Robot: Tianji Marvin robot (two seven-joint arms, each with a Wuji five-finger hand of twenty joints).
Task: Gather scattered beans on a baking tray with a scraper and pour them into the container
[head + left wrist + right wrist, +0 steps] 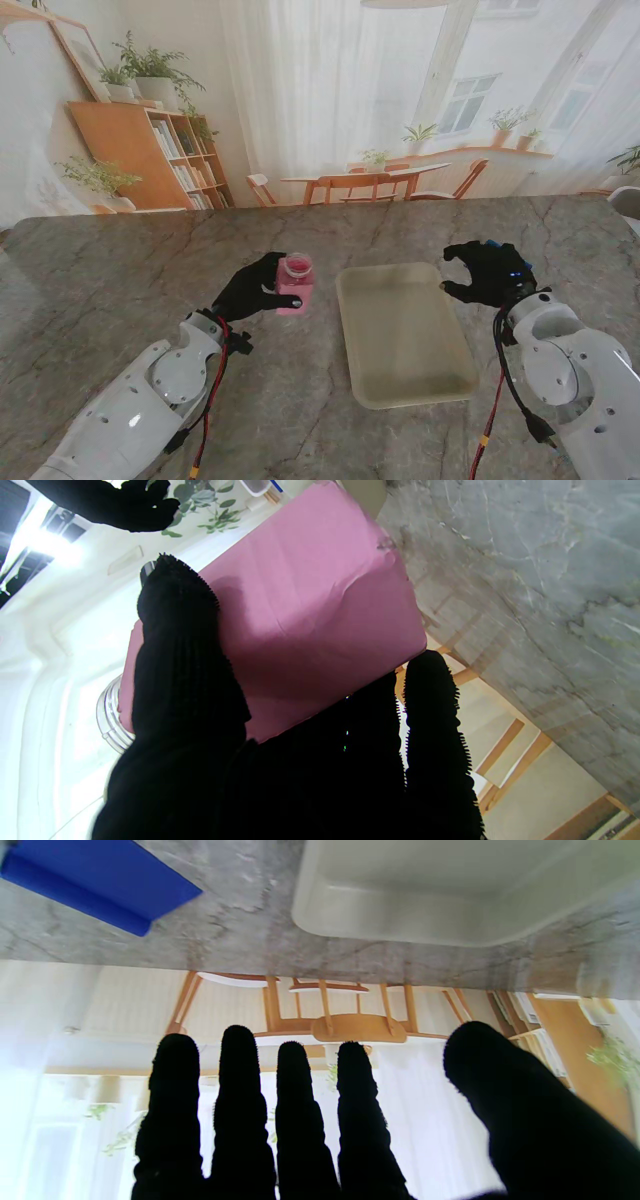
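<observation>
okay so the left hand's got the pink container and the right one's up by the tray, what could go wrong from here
The left hand grips the pink container off the table with a few fingers on its sides, so it could slip or tip.

The right hand is open and empty; the blue scraper lies flat on the table beside the tray, so grasping it may be awkward.

No beans are discernible on the tray, so sweeping may miss some.

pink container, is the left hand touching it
Touching. The left wrist view shows the left hand's black fingers wrapped against the pink container; the stand view shows it gripped too.
</observation>
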